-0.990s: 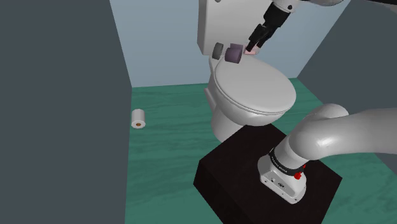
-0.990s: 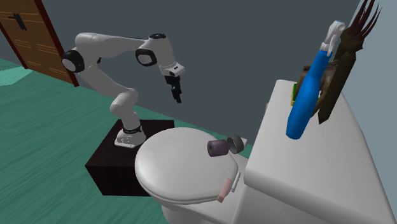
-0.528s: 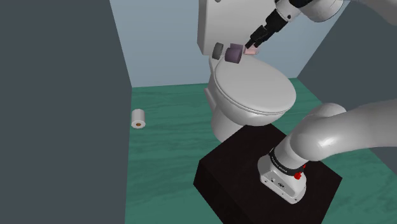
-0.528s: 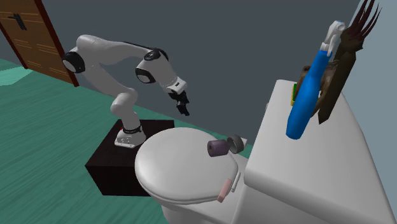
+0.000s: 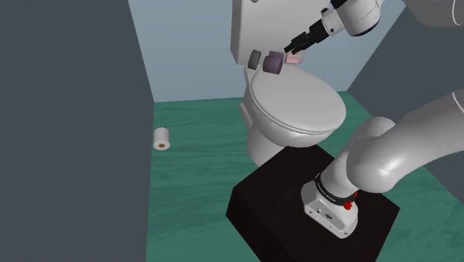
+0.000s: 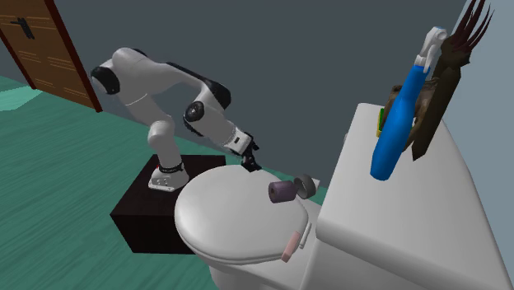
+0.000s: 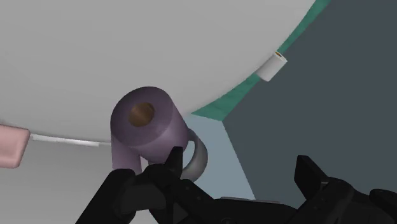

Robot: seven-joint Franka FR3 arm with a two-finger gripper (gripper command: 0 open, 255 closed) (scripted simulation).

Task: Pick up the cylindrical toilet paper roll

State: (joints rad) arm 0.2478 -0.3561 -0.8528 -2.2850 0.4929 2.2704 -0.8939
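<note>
The gripper [image 7: 238,167] is nearest, its fingers [image 7: 308,175] spread apart with nothing between them. Just ahead lies the purple toilet paper roll [image 7: 145,127], on its side at the back of the closed toilet lid [image 7: 127,44], its brown core facing the hand. It sits in line with one finger rather than with the gap (so a sideways correction looks needed before closing). A grey ring [image 7: 203,156] lies just beside the roll, and a pink object [image 7: 11,145] lies on its other side.

Over the last second the arm has swung down from well above the lid and tilted over, so the hand now points low across the lid at the roll. That reads as the final approach, with no contact yet.

Farthest off, a white roll [image 7: 271,66] lies on the green floor [image 7: 219,113], well apart from the toilet; judging by the hand's aim, it is not the target.
</note>
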